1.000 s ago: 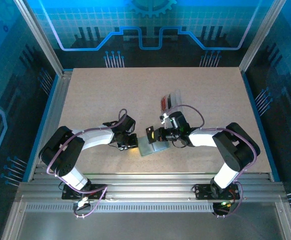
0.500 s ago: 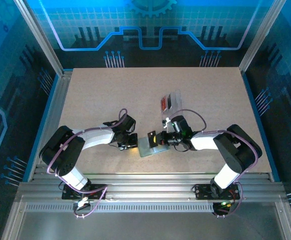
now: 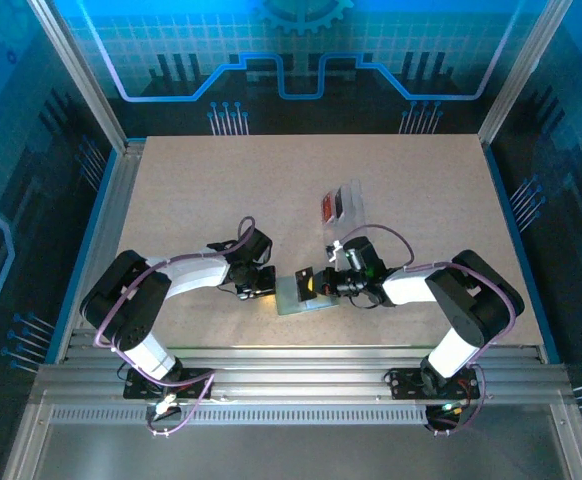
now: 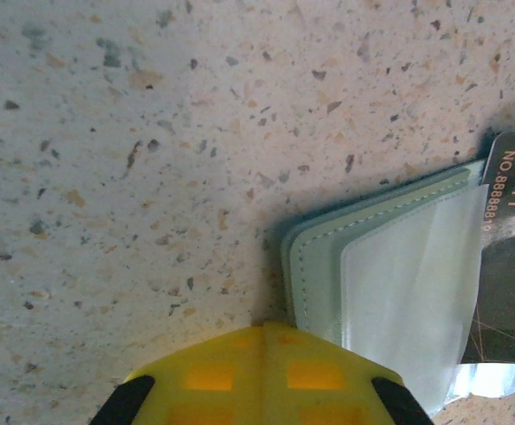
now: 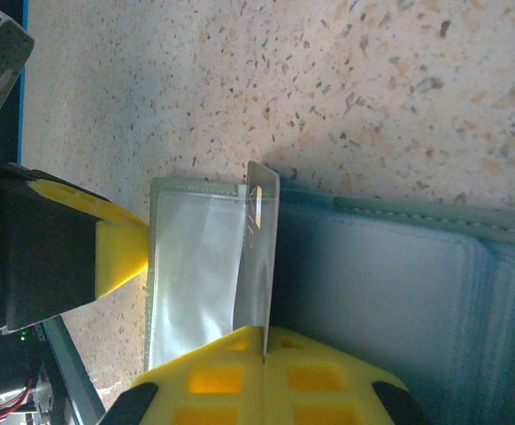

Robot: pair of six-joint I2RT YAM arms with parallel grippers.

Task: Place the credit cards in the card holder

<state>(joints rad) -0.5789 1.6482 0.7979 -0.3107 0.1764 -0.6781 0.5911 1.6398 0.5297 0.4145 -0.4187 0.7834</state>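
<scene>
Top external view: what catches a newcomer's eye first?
Both grippers meet at the green card holder near the table's front middle. The right gripper pinches a black card at its clear pocket, the left gripper shut at its opposite edge. A clear pouch lies farther back.

Cool blue light, soft wrist close-ups

We look down on a pale, speckled desk (image 3: 191, 190), beige with dark and tan flecks when seen up close. Toward the far middle of it lies a clear, crinkly plastic pouch (image 3: 354, 195). Ribbed aluminium rails (image 3: 291, 385) run along the near edge, and slanted metal posts (image 3: 76, 70) rise at the far corners. Behind stands a blue wall (image 3: 151, 45) with a grid, circuit-like lines and a gear motif (image 3: 304, 12).
</scene>
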